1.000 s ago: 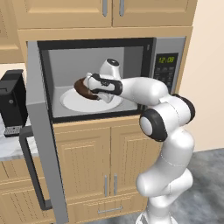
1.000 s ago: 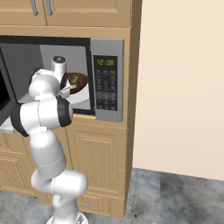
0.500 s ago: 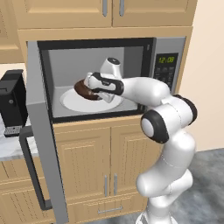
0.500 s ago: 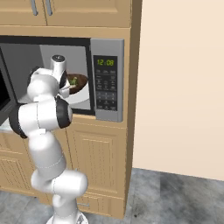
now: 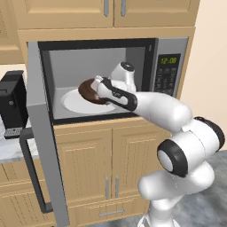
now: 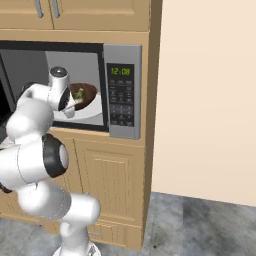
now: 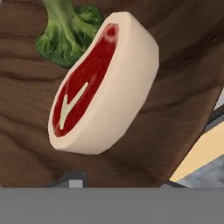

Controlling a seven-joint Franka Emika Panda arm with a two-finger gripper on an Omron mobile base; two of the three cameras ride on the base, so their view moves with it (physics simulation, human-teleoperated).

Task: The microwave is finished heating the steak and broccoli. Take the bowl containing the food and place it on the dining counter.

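The bowl (image 5: pixel 90 90) hangs inside the microwave (image 5: pixel 170 66), lifted just above the white turntable plate (image 5: pixel 75 102), with the steak (image 7: pixel 100 83) and the broccoli (image 7: pixel 68 33) lying in it. The tool (image 5: pixel 100 87) meets the bowl at its near rim, on the side toward the doorway, and appears clamped on it; the finger gap itself is hidden. My guess is that the coming pull runs straight out through the opening, keeping clear of the open door (image 5: pixel 42 133) standing at the left.
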